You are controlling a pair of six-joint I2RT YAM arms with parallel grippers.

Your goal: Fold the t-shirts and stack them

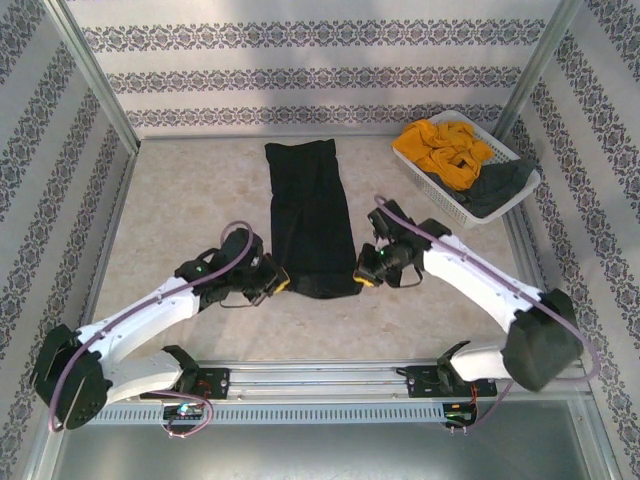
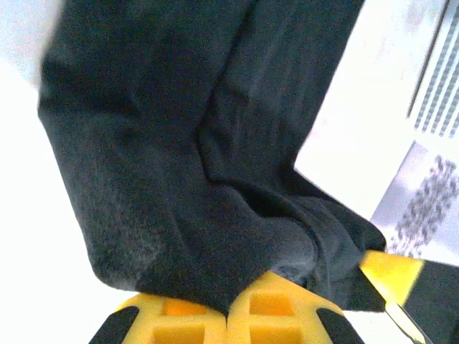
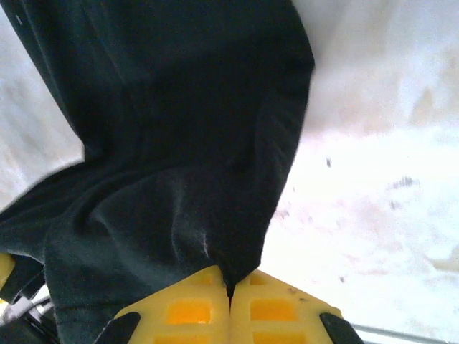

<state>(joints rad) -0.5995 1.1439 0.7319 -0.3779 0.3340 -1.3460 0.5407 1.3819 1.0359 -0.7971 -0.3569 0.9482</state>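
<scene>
Black t-shirt (image 1: 311,215): left end effector (image 1: 280,283) and right end effector (image 1: 362,272) each clamp a near corner.

A robot lab cell: table (image 1: 190,200) boxed by patterned backdrop panels (image 1: 320,75) on aluminium posts (image 1: 95,75), 2 rail-mounted arms (image 1: 150,310).

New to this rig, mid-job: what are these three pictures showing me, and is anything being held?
Two robot arms are bolted at the near edge of the table. The wide picture looks down from above and behind them; the two close-ups come from a camera on each wrist. A black t-shirt, folded into a long strip, lies mid-table. The left pincer and the right pincer are each shut on its near end. At the far right, a white basket holds a mustard-yellow shirt and a dark grey shirt.
</scene>
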